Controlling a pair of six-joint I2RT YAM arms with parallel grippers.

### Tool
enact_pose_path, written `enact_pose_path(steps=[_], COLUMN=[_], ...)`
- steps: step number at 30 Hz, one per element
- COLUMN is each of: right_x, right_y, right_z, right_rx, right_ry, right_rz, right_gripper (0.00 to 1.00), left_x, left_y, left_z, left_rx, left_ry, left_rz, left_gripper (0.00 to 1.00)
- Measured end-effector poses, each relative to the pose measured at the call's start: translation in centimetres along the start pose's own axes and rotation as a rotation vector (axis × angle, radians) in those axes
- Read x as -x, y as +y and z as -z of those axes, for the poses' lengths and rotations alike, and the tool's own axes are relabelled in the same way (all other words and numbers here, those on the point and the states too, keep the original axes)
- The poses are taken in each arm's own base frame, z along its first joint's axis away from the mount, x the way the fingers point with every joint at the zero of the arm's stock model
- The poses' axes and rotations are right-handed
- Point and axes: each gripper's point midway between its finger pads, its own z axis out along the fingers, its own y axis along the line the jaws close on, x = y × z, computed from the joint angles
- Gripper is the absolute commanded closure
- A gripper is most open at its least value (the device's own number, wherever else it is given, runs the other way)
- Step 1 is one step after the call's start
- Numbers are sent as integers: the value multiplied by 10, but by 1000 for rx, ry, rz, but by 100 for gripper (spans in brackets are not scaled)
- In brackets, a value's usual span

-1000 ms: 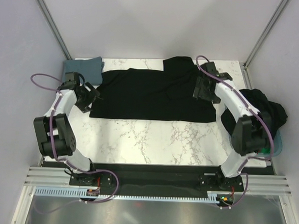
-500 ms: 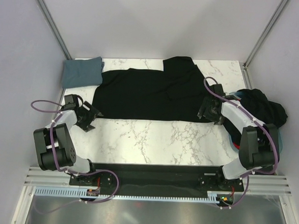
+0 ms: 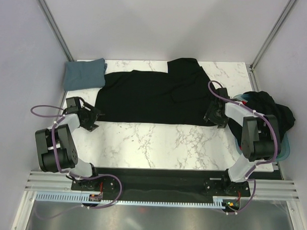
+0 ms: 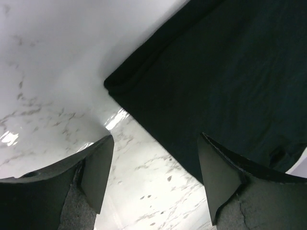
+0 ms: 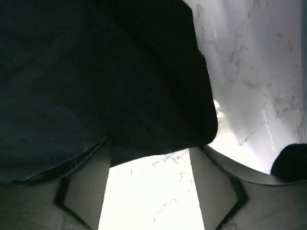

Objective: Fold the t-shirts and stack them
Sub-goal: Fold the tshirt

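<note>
A large black t-shirt lies spread flat across the back half of the marble table. My left gripper is open and low at the shirt's near left corner. Bare marble shows between its fingers, and its right fingertip overlaps the hem. My right gripper is open at the near right corner, with the hem just ahead of its fingertips. A folded slate blue-grey t-shirt sits at the back left. More black t-shirts are heaped at the right.
The heap of black shirts rests in a light blue tub at the table's right edge, close beside the right arm. Grey walls enclose the table at left, right and back. Bare marble lies between the shirt and the arm bases.
Both grippers have come from the shirt's sides toward the near edge and now sit low at its two near corners. The shirt itself has barely shifted.
</note>
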Motion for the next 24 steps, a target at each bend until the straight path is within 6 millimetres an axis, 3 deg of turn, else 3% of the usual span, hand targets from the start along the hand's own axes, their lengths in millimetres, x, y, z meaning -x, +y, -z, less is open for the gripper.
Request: enact_pose_path(steps=[3,5,7,10,11,15,18,21,24], right_x=[3,5,7,9,9,12,32,69,93], right_y=[1,2,6,10,10,11,21,39,47], right_z=[-1,-2,-3,-3,-3,-1,11,41,83], right_rx=[-1,4,18,33,34,24,23,71,136], right_ry=[-8,-15,-22,-30,-30,-9,-9,-87,-186], right_rz=[3,8,6,2,4,11,21,12,-7], right_gripper=[41,62,84,100,100,100,100,100,100], left_x=[7,13,17,15,14,17,35,61,75], left_y=[-8,-13,-16,-10,-9,-17,-46,-85,-112], left_z=[-7,-12,-17,-24,-26,-23,-11,18,64], left_rx=[-16,-29,-34,-13,-7,-16,-54,-134,-232], left_ry=[-8,-17,-24,-11,-8,6,-1,-59,-124], left_rz=[21,31,42,68,72,73,63,38,18], left_gripper=[26,32,56,95,98,98,98,98,98])
